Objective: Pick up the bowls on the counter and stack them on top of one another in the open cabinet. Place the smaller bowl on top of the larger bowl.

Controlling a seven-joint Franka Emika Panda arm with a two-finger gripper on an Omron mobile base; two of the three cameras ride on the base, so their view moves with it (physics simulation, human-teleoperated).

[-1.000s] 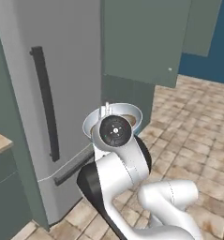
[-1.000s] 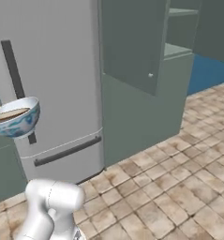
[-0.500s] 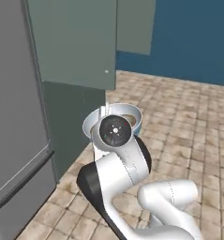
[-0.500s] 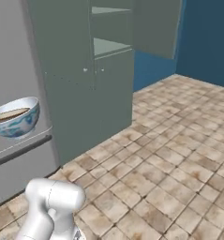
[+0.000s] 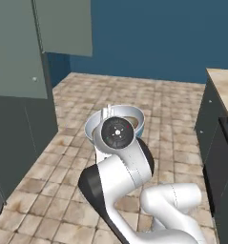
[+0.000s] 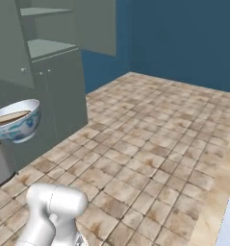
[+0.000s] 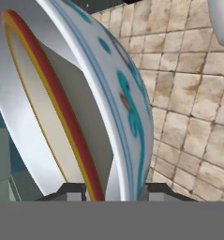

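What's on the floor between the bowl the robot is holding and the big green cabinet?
Nothing: in the right base view, bare floor tiles separate the larger bowl from the cabinet.

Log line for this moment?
pincer: shut on blue-white bowl rim | bowl: carried above floor | cabinet: open, ahead

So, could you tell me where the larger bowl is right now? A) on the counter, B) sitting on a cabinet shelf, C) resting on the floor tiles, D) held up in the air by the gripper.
D: the larger bowl hangs clear above the floor, and in the hand view the gripper has its fingertips on either side of the bowl's rim.
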